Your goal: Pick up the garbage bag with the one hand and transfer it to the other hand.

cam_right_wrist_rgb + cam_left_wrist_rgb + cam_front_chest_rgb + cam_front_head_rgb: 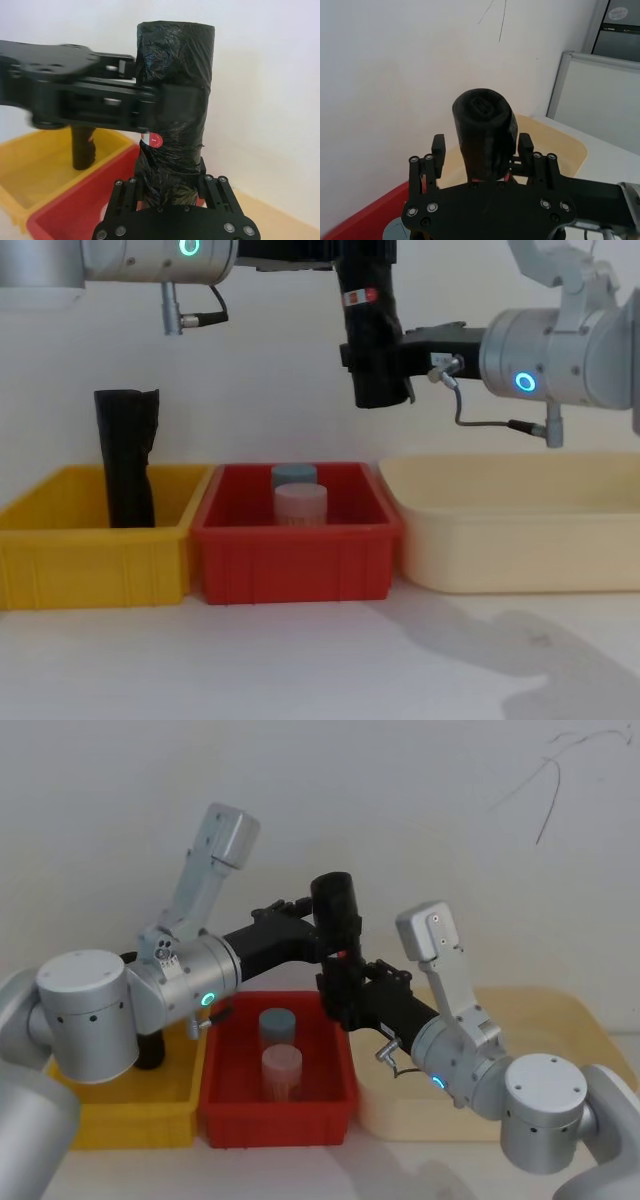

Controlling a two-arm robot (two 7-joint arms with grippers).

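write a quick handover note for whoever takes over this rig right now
Grippers: the teal-lit left gripper is open around the upper part of the tight black plastic garbage bag roll with the red-and-white label. The blue-lit right gripper is shut on its lower end.
Where: the roll stands upright in the air above the red plastic bin.
Done: roll picked up, only the right gripper holding it.
Left to do: the left gripper backs away, leaving the roll with the right.

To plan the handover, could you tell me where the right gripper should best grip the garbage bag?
Its free lower section, below the label, from the robot's right. The garbage bag is an upright roll; the left gripper is open around its upper part, and the right gripper is level with the lower end.
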